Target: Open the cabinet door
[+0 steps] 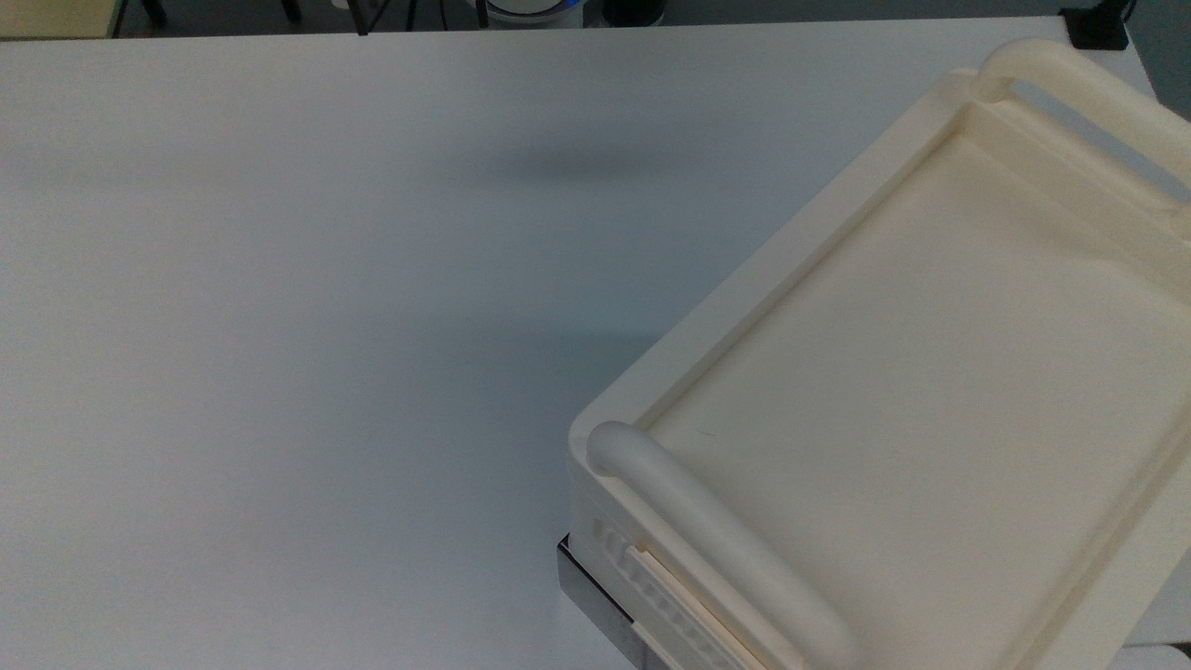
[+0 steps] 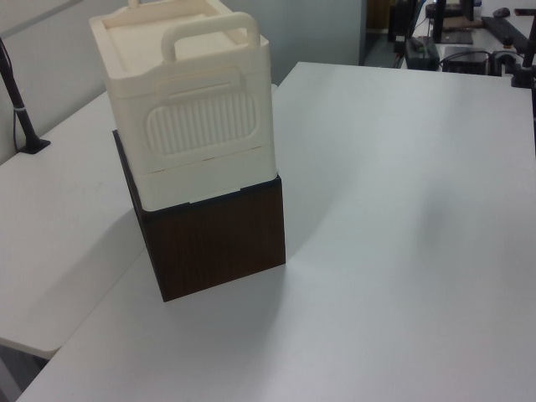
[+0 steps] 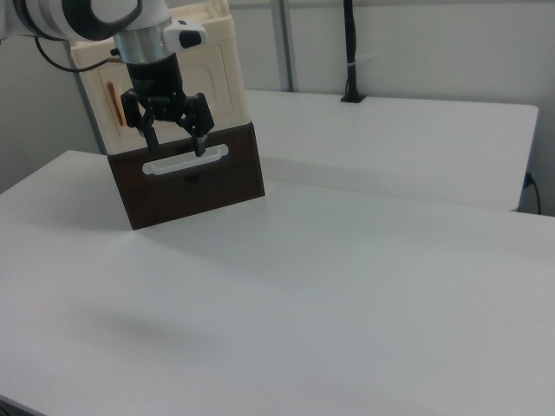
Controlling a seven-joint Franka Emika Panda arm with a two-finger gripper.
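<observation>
The cream-white cabinet (image 3: 217, 82) stands on a dark brown wooden box (image 3: 195, 186) at the right view's upper left. Its door (image 3: 221, 95) faces the camera and carries a small copper-orange bar handle (image 3: 113, 99) near its left edge. My gripper (image 3: 175, 146) hangs in front of the door's lower part, to the right of that handle, open, with nothing between its black fingers (image 3: 201, 139). The top view looks down on the cabinet's recessed top tray (image 1: 930, 372) and a thick tube handle (image 1: 716, 540). The left view has the cabinet's ribbed side (image 2: 201, 121) above the box (image 2: 213, 239).
A white drawer pull (image 3: 185, 161) sits on the box just under my fingers. The white table (image 3: 347, 286) spreads wide in front of the cabinet. A black post (image 3: 351, 52) stands on a second table behind; another post (image 2: 21, 109) rises at the left view's left.
</observation>
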